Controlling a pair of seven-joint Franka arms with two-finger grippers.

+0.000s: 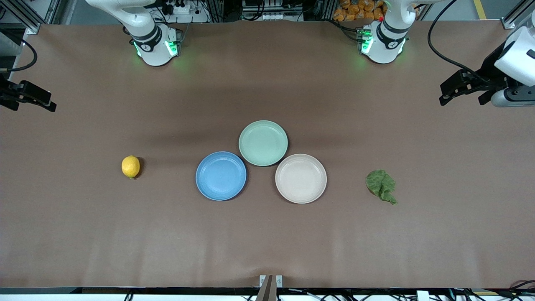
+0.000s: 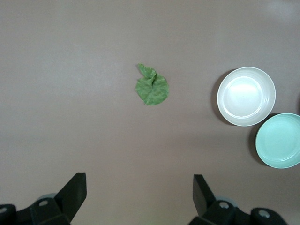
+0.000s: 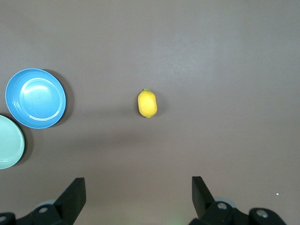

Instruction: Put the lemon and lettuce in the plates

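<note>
The yellow lemon (image 1: 131, 166) lies on the table toward the right arm's end; it also shows in the right wrist view (image 3: 147, 103). The green lettuce (image 1: 381, 185) lies toward the left arm's end and shows in the left wrist view (image 2: 152, 88). The blue plate (image 1: 221, 175) and the beige plate (image 1: 301, 178) sit empty side by side mid-table. My left gripper (image 1: 459, 98) hangs open and empty high over its end of the table (image 2: 139, 192). My right gripper (image 1: 31, 104) hangs open and empty over its end (image 3: 138, 194).
A pale mint-green plate (image 1: 263, 143) sits empty, touching both other plates and farther from the front camera than they are. The brown table (image 1: 267, 242) is bare around the lemon and the lettuce.
</note>
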